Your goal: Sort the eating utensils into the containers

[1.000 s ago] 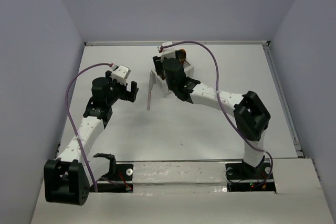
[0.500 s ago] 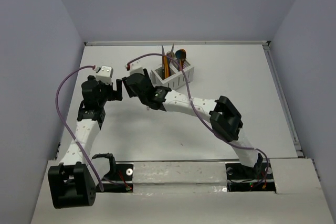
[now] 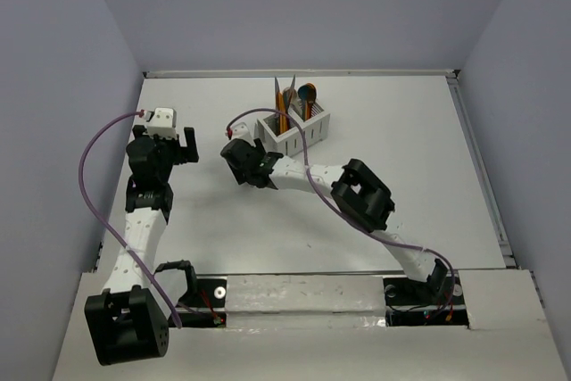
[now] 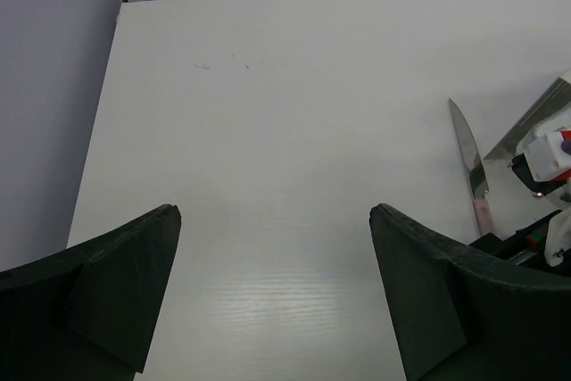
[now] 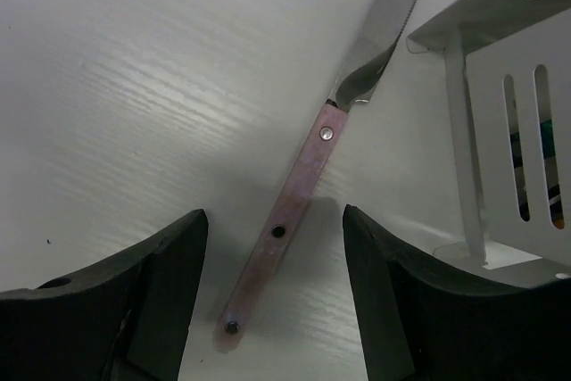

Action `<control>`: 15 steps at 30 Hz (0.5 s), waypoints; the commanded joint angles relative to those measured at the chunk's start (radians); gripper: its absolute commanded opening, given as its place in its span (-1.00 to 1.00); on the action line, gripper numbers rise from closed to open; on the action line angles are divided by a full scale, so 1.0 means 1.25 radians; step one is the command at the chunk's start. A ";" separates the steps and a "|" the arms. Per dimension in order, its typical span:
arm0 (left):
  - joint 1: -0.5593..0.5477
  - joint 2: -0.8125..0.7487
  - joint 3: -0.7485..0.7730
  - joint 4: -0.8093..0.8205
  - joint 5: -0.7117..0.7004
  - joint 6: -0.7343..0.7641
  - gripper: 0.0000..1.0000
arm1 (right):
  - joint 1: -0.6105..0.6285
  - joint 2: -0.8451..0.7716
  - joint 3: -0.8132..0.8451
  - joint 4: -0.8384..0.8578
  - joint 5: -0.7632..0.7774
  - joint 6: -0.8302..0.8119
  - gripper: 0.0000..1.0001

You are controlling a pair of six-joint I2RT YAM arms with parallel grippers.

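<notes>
Swung leftward off the caddy (image 3: 299, 131), right gripper (image 5: 272, 217) lowered open astride pink-handled knife (image 5: 299, 180) on table (image 3: 401, 131); left gripper (image 4: 275, 220) withdrawn leftward, fully open.

The knife (image 5: 326, 134) is showing a polished, mirror-bright metal blade with a serrated edge. Its dull pink handle is looking smooth and matt, set with small metal rivets. The white table (image 5: 161, 86) is giving off a soft sheen over a faint wood-like grain. The white caddy (image 5: 489, 113) is appearing smooth and satin-finished. The fingers (image 5: 152, 310) of the right gripper (image 5: 272, 216) are looking like matt black plastic.
</notes>
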 commanded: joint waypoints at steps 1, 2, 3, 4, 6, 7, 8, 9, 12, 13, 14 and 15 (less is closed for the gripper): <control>0.003 -0.020 -0.007 0.063 0.009 -0.007 0.98 | -0.015 0.044 0.050 -0.010 -0.070 -0.010 0.35; 0.003 -0.023 -0.008 0.064 0.009 -0.006 0.98 | -0.015 0.053 0.056 -0.013 -0.088 -0.015 0.33; 0.004 -0.028 -0.008 0.065 0.010 -0.006 0.98 | -0.015 0.061 0.060 -0.014 -0.120 -0.023 0.30; 0.004 -0.030 -0.008 0.066 0.010 -0.005 0.98 | -0.022 0.068 0.064 -0.025 -0.128 -0.021 0.27; 0.004 -0.036 -0.010 0.066 0.010 -0.005 0.98 | -0.022 0.071 0.060 -0.040 -0.163 -0.011 0.09; 0.004 -0.039 -0.011 0.066 0.010 -0.003 0.98 | -0.022 0.066 0.052 -0.040 -0.179 -0.011 -0.02; 0.006 -0.041 -0.011 0.068 0.012 -0.003 0.98 | -0.022 0.058 0.030 -0.040 -0.195 -0.015 -0.23; 0.004 -0.046 -0.011 0.069 0.012 -0.003 0.98 | -0.022 0.053 0.017 -0.041 -0.237 -0.026 -0.33; 0.008 -0.050 -0.012 0.068 0.013 0.000 0.98 | -0.022 0.035 -0.035 -0.058 -0.281 -0.033 -0.60; 0.009 -0.049 -0.012 0.069 0.013 -0.001 0.98 | -0.022 0.011 -0.089 -0.060 -0.298 -0.032 -0.66; 0.013 -0.050 -0.013 0.069 0.013 -0.001 0.98 | -0.022 -0.005 -0.121 -0.062 -0.302 -0.031 -0.73; 0.014 -0.050 -0.013 0.069 0.014 -0.001 0.98 | -0.022 -0.042 -0.190 -0.061 -0.305 -0.024 -0.81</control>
